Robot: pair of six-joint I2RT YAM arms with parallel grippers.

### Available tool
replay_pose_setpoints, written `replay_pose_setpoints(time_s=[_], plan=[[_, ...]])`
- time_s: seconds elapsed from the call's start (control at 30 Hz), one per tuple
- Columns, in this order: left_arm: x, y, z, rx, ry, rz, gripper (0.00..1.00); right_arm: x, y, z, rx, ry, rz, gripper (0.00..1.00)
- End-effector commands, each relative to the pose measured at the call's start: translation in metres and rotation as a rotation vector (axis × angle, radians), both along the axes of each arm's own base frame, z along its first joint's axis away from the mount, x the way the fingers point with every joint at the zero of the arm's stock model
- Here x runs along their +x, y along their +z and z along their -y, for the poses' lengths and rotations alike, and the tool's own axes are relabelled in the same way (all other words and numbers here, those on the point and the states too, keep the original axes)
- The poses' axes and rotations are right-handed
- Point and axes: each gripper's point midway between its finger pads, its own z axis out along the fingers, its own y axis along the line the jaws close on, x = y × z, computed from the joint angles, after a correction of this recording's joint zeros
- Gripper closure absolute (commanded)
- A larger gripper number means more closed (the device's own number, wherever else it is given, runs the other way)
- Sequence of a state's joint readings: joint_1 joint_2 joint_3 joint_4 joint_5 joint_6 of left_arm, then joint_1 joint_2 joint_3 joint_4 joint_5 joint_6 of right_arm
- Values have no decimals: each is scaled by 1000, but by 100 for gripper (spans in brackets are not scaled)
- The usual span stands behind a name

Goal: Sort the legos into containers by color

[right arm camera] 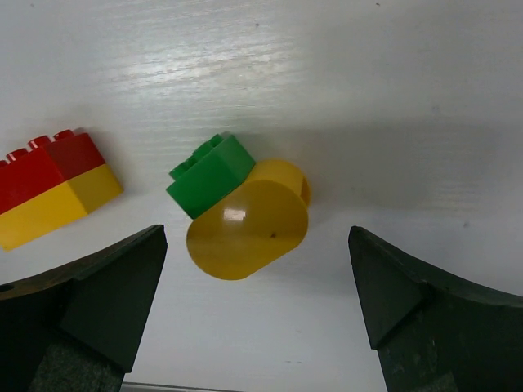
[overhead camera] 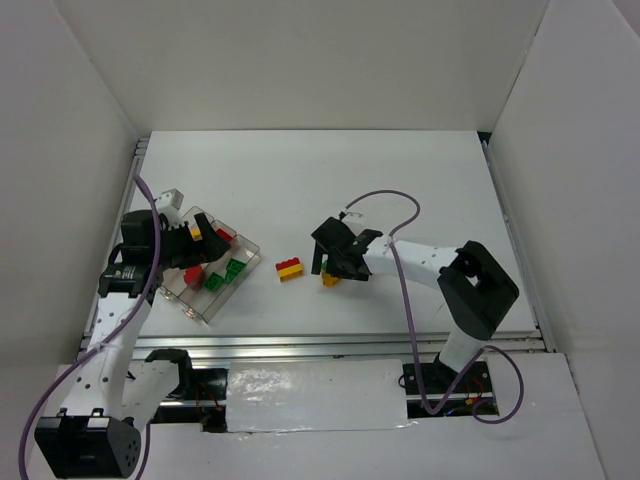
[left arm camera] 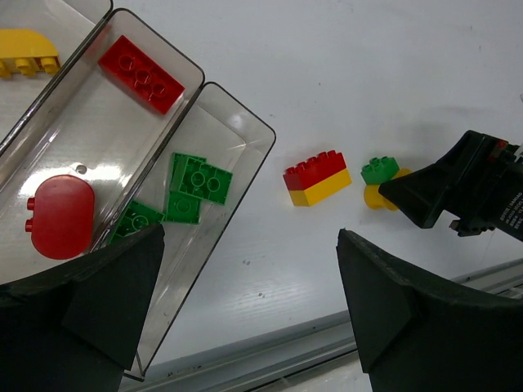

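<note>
The bench (overhead camera: 400, 190) is carrying everything, and the clear tray (left arm camera: 237, 122) is sitting at its left side, angled, with its three long compartments running side by side.

The left claw (left arm camera: 250, 231) is hovering over the far half of the tray, spread wide and gripping nothing. The right claw (right arm camera: 256, 233) is hanging well to the right of the tray, also spread wide and empty, with its fingers straddling a joined pair of legos.

A red-on-yellow stack (left arm camera: 317, 177) is lying between the tray and that pair, touching neither. Inside the tray, a long red brick (left arm camera: 140, 73) and a rounded red piece (left arm camera: 59, 215) are sharing the middle compartment. Several green bricks (left arm camera: 196, 184) are lying in the compartment nearest the stack, and a yellow arched piece (left arm camera: 29, 51) is showing in the far one.

Beyond the stack from the tray, a yellow cylinder (right arm camera: 249, 220) is lying on its side with a small green brick (right arm camera: 211, 173) clipped to it.

The risks are looking plain. The cylinder's curved wall is offering poor purchase, so closing fingers may be squeezing it out sideways or sending it rolling. Both loose items are mixing two colours, so dropping either one whole into the tray would be spoiling a compartment. Pinching the green brick alone may be snapping it off mid-carry.
</note>
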State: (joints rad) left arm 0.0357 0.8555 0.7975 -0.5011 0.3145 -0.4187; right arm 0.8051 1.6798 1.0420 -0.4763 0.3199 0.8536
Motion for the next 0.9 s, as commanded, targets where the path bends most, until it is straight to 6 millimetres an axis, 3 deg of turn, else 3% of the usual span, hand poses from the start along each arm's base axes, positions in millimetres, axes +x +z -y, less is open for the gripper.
replay_pose_setpoints(time_s=[0.0, 0.17, 0.37, 0.43, 0.57, 0.73, 0.77, 0.87], plan=[[2, 11, 6, 3, -55, 55, 0, 10, 13, -16, 11, -4, 33, 0], [1, 14, 8, -1, -62, 71, 1, 5, 3, -22, 23, 30, 12, 1], [0, 13, 10, -9, -74, 68, 0, 9, -11, -13, -63, 4, -4, 3], [0, 13, 10, -8, -74, 71, 0, 9, -14, -12, -69, 1, -6, 9], [0, 13, 10, -7, -76, 70, 0, 8, -19, -11, -77, 8, -12, 43], [0, 14, 12, -15, -81, 72, 1, 6, -5, -14, -41, 46, 33, 71], [0, 14, 13, -21, -83, 75, 0, 5, 2, -16, -27, 53, 54, 100], [1, 17, 24, -78, -124, 79, 0, 0, 21, -29, 16, 155, 126, 100]])
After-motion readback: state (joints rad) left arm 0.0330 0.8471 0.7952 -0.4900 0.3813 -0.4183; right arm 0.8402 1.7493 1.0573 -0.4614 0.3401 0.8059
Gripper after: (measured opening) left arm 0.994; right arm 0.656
